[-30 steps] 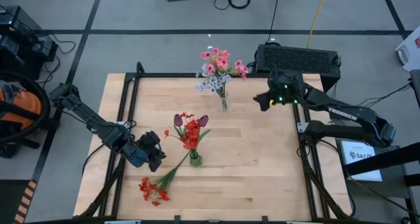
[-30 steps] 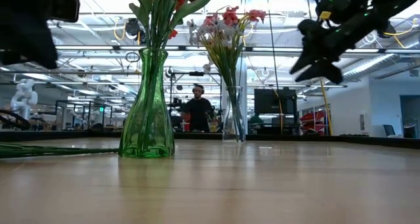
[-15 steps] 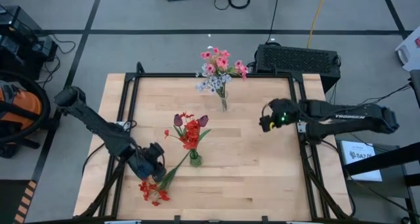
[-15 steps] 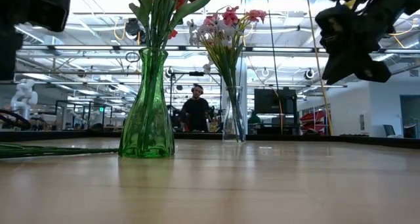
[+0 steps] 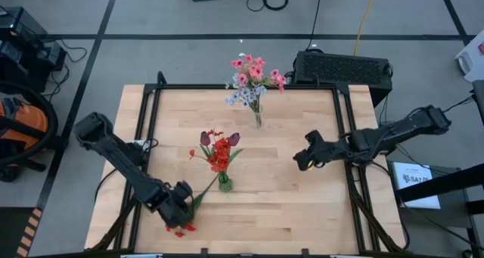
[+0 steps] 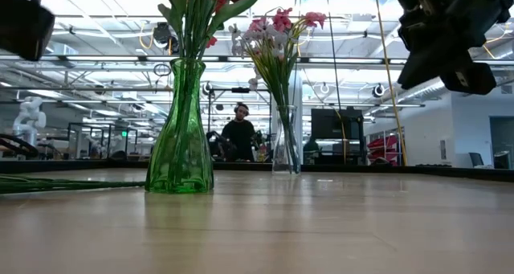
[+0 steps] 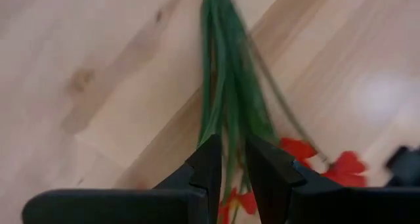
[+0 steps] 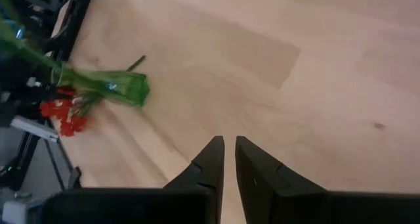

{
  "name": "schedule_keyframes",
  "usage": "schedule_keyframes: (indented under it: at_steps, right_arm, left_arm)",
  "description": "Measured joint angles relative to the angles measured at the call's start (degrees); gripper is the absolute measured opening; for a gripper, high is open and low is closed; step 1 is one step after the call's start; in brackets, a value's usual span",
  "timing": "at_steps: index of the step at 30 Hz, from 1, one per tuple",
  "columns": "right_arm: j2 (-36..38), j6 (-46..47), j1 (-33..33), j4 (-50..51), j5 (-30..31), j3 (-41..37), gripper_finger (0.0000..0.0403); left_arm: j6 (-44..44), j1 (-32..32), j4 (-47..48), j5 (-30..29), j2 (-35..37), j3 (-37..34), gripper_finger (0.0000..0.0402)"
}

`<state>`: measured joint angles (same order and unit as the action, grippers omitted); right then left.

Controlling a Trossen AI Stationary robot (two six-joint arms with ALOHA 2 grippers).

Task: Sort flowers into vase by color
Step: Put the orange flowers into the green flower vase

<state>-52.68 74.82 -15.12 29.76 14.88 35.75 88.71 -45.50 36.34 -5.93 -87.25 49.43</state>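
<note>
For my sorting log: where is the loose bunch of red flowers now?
In the high view, the red flowers lie at the table's front left, under the left gripper, beside the green glass vase.

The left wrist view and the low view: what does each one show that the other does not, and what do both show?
Only the left wrist view shows the left gripper straddling the green stems of the loose red flowers on the table, jaws slightly apart.

Only the low view shows the green vase, the clear vase with pink and whitish flowers, the raised right gripper and a person in the room behind.

Both show the wooden table and green stems lying on it.
</note>
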Motion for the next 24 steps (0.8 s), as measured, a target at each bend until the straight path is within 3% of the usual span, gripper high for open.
schedule_keyframes:
  at_steps: [11,17,24]
  right_arm:
    - [-11.3,4.0,-8.4,-9.2,0.2,0.0,0.0031]
    - [-15.3,7.0,-11.1,-12.1,0.0,0.0,0.0031]
    - [-17.5,8.5,-12.8,-16.9,-0.1,0.0,0.0031]
  left_arm:
    - [-0.5,-1.2,-5.5,6.1,-7.0,0.0,0.0072]
    - [-0.5,-3.2,-5.7,11.2,-7.2,0.0,0.0012]
    - [-6.1,-5.9,-6.1,16.6,-7.3,1.5,0.0004]
